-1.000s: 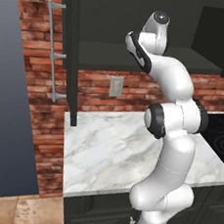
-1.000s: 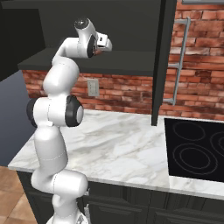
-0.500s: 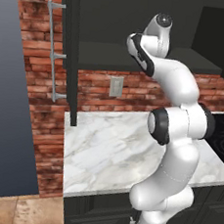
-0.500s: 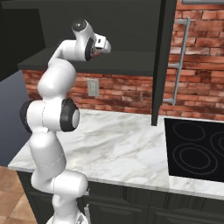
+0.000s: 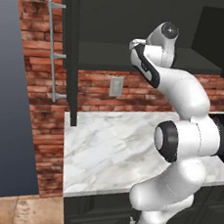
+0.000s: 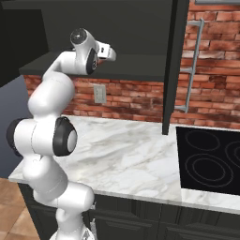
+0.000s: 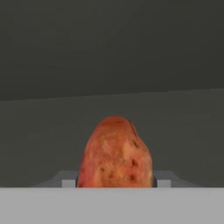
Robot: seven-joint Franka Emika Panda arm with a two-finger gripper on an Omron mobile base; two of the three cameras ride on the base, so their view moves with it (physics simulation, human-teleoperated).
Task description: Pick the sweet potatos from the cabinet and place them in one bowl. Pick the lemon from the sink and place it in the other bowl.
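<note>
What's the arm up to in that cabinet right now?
The arm is reaching into the open dark cabinet at shelf height. In the hand view a sweet potato sits right between the fingers of the gripper, which look closed on its sides, with the shelf behind it. No bowl has anything placed in it that these views show.

Cabinet (image 5: pixel 144 19): mounted above counter (image 5: pixel 110 148), shelf level with arm's hand.
Cabinet door (image 5: pixel 71 55): open, at 9 o'clock of shelf in left base view; bar handle (image 5: pixel 54 53) on its outer face.
Wall outlet (image 5: pixel 116 86): below shelf, behind counter.
Cooktop (image 6: pixel 208 159): set in counter at 3 o'clock in right base view.
Sweet potato (image 7: pixel 116 153): at 6 o'clock in hand view, between fingertips, shelf floor behind; contact with shelf unclear.
Gripper (image 7: pixel 114 183): inside cabinet, at shelf front.
</note>
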